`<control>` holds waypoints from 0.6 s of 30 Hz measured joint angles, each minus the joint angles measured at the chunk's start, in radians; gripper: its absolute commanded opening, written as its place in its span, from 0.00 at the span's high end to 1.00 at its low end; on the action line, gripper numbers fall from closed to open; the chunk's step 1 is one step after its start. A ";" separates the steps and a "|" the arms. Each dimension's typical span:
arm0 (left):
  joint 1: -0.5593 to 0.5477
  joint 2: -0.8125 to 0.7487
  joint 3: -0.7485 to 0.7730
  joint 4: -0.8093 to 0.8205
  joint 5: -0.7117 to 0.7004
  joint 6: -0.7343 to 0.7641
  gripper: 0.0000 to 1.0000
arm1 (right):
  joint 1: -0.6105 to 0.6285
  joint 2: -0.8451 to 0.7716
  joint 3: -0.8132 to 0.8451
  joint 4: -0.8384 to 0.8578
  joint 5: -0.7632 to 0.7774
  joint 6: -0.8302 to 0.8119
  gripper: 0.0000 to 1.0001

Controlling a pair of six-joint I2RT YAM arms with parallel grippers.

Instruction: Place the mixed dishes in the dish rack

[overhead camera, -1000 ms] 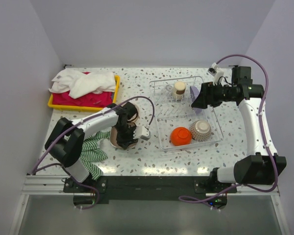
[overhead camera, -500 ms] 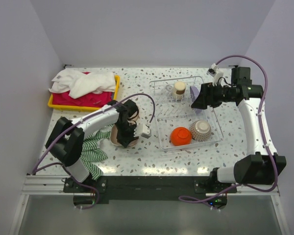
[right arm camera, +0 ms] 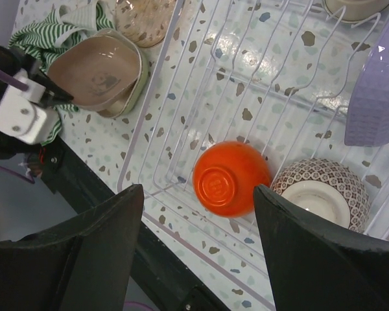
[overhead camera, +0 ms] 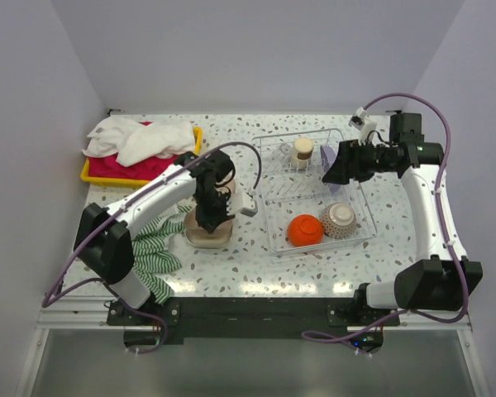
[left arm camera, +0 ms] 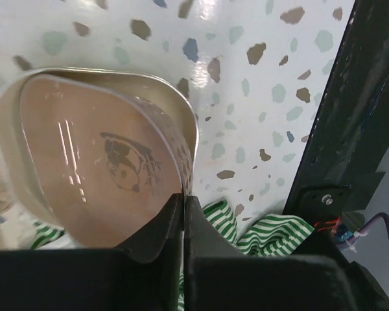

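Observation:
My left gripper [overhead camera: 212, 213] is shut on the rim of a tan rounded-square plate [overhead camera: 207, 236], left of the dish rack [overhead camera: 274, 217]. In the left wrist view the fingers [left arm camera: 172, 217] pinch the plate's [left arm camera: 97, 155] edge. In the rack an orange bowl [overhead camera: 304, 229] and a speckled bowl [overhead camera: 341, 218] lie upside down, a beige cup [overhead camera: 302, 151] stands at the back, and a lilac plate [overhead camera: 334, 184] stands on edge. My right gripper [overhead camera: 334, 164] is open and empty above the rack. The right wrist view shows the orange bowl [right arm camera: 232, 178], speckled bowl [right arm camera: 321, 194], lilac plate [right arm camera: 376, 97] and tan plate [right arm camera: 100, 71].
A green striped cloth [overhead camera: 153, 244] lies under and left of the tan plate. A round patterned plate sits behind the tan plate. A yellow tray of towels [overhead camera: 140, 149] stands at the back left. The table's black front rail [overhead camera: 248, 310] runs along the near edge.
My left wrist has risen and turned. The tan plate in it has gone from lying flat to lifted and tilted. The right arm has not moved.

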 measured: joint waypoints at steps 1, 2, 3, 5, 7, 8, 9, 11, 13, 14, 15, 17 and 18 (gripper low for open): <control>0.003 0.000 0.050 -0.021 -0.008 -0.010 1.00 | 0.000 0.001 0.002 -0.003 0.000 0.000 0.28; 0.008 -0.001 0.107 -0.042 -0.014 -0.020 1.00 | 0.000 0.003 0.006 -0.008 0.002 0.000 0.28; 0.011 -0.004 0.171 -0.048 -0.027 -0.025 1.00 | 0.000 0.005 0.011 -0.010 0.004 -0.001 0.28; 0.022 -0.010 0.248 -0.051 -0.032 -0.027 1.00 | 0.000 0.009 0.023 -0.020 0.012 -0.003 0.28; 0.031 -0.012 0.341 -0.066 -0.029 -0.032 1.00 | 0.000 0.012 0.032 -0.027 0.029 -0.006 0.28; 0.032 -0.011 0.378 -0.067 -0.023 -0.036 1.00 | 0.000 0.013 0.036 -0.031 0.035 -0.008 0.28; 0.039 -0.005 0.440 -0.076 -0.007 -0.045 1.00 | 0.000 0.016 0.041 -0.040 0.046 -0.010 0.28; 0.047 0.020 0.545 -0.080 0.038 -0.065 1.00 | 0.000 0.026 0.057 -0.060 0.069 -0.012 0.28; 0.062 0.054 0.634 -0.056 0.105 -0.098 1.00 | 0.000 0.036 0.072 -0.066 0.091 -0.012 0.28; 0.071 0.063 0.654 -0.031 0.136 -0.115 1.00 | 0.000 0.041 0.080 -0.069 0.109 -0.011 0.28; 0.084 0.067 0.659 0.030 0.185 -0.151 1.00 | 0.000 0.045 0.089 -0.069 0.130 -0.011 0.28; 0.099 0.062 0.635 0.134 0.248 -0.218 1.00 | -0.004 0.048 0.100 -0.069 0.167 -0.005 0.28; 0.106 0.044 0.586 0.233 0.291 -0.268 1.00 | -0.008 0.048 0.106 -0.069 0.186 0.000 0.28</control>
